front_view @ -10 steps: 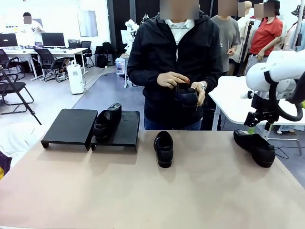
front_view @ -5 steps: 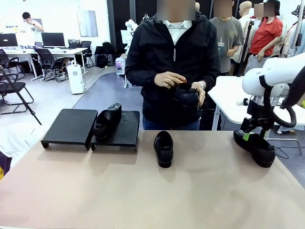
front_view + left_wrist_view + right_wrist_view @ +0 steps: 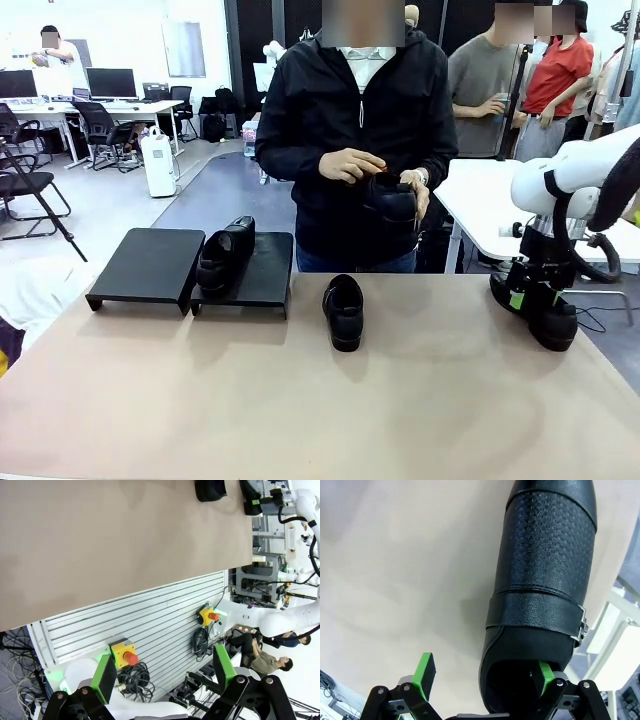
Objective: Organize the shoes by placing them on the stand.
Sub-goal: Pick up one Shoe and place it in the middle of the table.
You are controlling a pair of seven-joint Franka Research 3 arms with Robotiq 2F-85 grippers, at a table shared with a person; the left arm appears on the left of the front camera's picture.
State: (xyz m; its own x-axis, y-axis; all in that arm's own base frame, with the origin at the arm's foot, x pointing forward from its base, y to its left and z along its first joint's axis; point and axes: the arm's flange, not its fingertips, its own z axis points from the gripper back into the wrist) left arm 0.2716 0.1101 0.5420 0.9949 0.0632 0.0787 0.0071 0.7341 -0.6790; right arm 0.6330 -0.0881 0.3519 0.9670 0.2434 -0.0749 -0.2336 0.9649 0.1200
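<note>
Shoe (image 3: 545,315) on table (image 3: 420,400) directly below right tool (image 3: 522,298), heel end nearest it | right tool open wide, one finger (image 3: 426,672) beside the heel, other over the opening, not gripping | left tool (image 3: 165,672) open, empty, well apart from this shoe

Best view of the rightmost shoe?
Right wrist view: the shoe close up, strap and buckle clear, right gripper open at its heel. Front view: small, partly behind the gripper. Left wrist view: a distant sliver.

Light: bright, overhead; soft shadows on tabletop (image 3: 300,400);
Glare: faint sheen on shoe (image 3: 555,500);
Edges: wrist views bowed (wide-angle)
</note>
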